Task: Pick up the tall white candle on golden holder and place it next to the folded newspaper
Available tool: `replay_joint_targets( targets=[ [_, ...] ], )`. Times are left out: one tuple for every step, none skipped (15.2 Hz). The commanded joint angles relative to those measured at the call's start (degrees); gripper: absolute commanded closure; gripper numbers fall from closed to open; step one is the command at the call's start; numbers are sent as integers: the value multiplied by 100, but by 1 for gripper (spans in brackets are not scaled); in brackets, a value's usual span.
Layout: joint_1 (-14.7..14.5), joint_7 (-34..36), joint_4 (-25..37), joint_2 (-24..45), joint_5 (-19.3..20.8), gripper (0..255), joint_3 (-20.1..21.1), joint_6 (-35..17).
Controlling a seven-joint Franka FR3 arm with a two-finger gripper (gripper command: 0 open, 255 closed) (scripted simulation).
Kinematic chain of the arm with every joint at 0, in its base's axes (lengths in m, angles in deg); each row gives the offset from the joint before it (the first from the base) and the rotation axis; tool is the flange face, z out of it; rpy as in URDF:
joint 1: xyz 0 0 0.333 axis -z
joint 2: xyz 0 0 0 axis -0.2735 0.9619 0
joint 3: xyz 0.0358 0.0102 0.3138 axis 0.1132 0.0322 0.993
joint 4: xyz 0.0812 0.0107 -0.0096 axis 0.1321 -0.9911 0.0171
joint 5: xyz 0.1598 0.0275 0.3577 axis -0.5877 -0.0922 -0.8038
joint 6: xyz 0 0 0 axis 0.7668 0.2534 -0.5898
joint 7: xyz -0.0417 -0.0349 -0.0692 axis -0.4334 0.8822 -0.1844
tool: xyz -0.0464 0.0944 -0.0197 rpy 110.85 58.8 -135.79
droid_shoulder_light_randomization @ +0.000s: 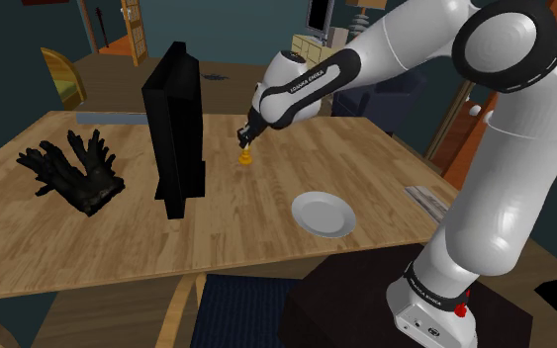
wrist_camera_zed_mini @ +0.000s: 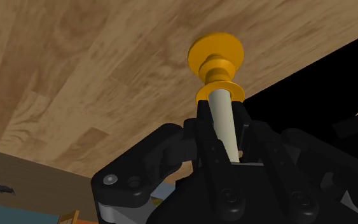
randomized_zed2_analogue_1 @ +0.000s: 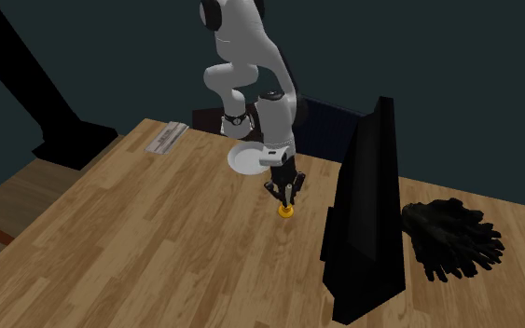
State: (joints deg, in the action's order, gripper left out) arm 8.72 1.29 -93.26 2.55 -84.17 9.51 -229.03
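Observation:
A cream-white candle (wrist_camera_zed_mini: 224, 121) stands in a golden holder (wrist_camera_zed_mini: 216, 57) near the middle of the wooden table (droid_shoulder_light_randomization: 266, 247). My gripper (wrist_camera_zed_mini: 224, 111) comes down from above, its two black fingers (wrist_camera_zed_mini: 204, 124) shut on the candle's stem. The shoulder view shows the holder (droid_shoulder_light_randomization: 247, 153) under the gripper (droid_shoulder_light_randomization: 250, 132), right of a black upright slab. I cannot tell whether the holder (randomized_zed2_analogue_1: 287, 211) rests on the wood or hangs just above it. The folded newspaper (droid_shoulder_light_randomization: 427, 199) lies flat at the table's edge on the shoulder view's right, beyond the plate; it is the newspaper (randomized_zed2_analogue_1: 167, 137) in the second exterior view.
A tall black slab (droid_shoulder_light_randomization: 177, 129) stands upright close beside the candle. A pile of black gloves (droid_shoulder_light_randomization: 73, 173) lies past it. A white plate (droid_shoulder_light_randomization: 323, 214) sits between the candle and the newspaper. My stand (droid_shoulder_light_randomization: 365, 306) is at the table's near side.

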Motion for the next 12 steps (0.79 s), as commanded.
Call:
replay_joint_targets(
  targets=[
    [3, 3, 45, -100, 6, 255, -5, 148],
    [3, 9, 72, -144, 11, 255, -6, 219],
    [2, 15, 100, -188, 17, 255, -8, 291],
    [2, 21, 130, -230, 22, 255, -10, 363],
    [1, 26, 161, -271, 27, 255, -11, 434],
    [1, 32, 192, -311, 31, 255, -13, 506],
    [1, 37, 226, -350, 36, 255, -14, 579],
    [1, 42, 260, -388, 41, 255, -16, 651],
    [1, 47, 296, -425, 45, 255, -17, 723],
    [1, 52, 332, -461, 49, 255, -18, 796],
    [1, 56, 371, -496, 53, 255, -19, 869],
    [1, 61, 410, -529, 57, 255, -19, 942]
  ],
)
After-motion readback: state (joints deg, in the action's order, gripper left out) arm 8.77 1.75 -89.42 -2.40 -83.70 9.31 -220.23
